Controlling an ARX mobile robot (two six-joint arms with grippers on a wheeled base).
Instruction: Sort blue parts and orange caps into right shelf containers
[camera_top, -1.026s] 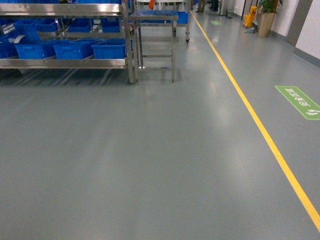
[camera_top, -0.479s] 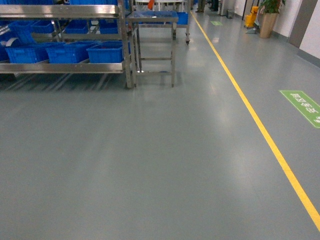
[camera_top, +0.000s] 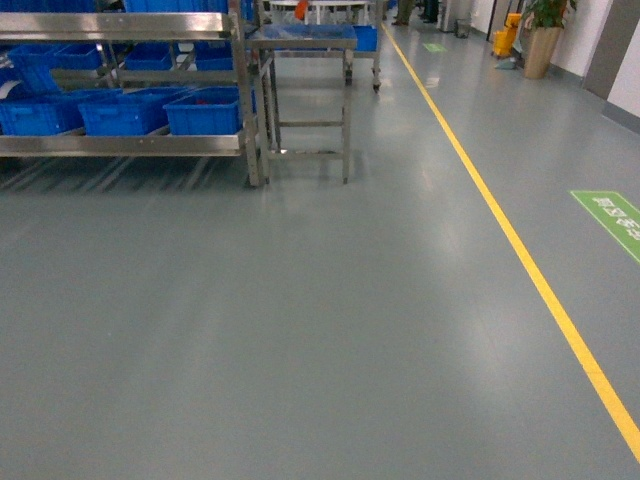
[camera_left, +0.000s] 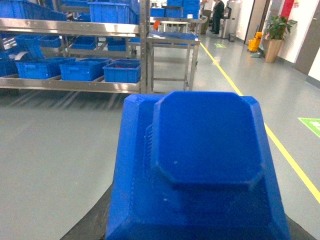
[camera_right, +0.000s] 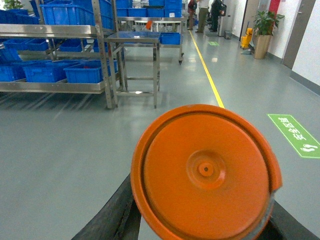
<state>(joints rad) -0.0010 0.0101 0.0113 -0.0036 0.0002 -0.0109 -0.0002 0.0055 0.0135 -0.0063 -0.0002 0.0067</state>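
Observation:
A chunky blue part (camera_left: 205, 150) fills the lower half of the left wrist view, and my left gripper (camera_left: 195, 232) is shut on it; only dark finger edges (camera_left: 87, 225) show beside it. A round orange cap (camera_right: 205, 172) sits face-on in the right wrist view with my right gripper (camera_right: 200, 231) shut on it. The steel shelf (camera_top: 120, 145) stands far off at the upper left of the head view, and several blue containers (camera_top: 205, 112) sit on it. The shelf (camera_left: 75, 85) and containers (camera_left: 122, 71) also lie ahead in the left wrist view. Neither gripper appears in the head view.
A steel table (camera_top: 300, 40) stands right of the shelf. A yellow floor line (camera_top: 520, 260) runs away on the right, with a green floor sign (camera_top: 612, 215) beyond it. A potted plant (camera_top: 540, 45) and people (camera_left: 217, 15) are far down the aisle. Grey floor lies between.
In the head view the shelf and table have slid left and lower, and the green sign has shifted right and down. My viewpoint has rolled forward across the floor.

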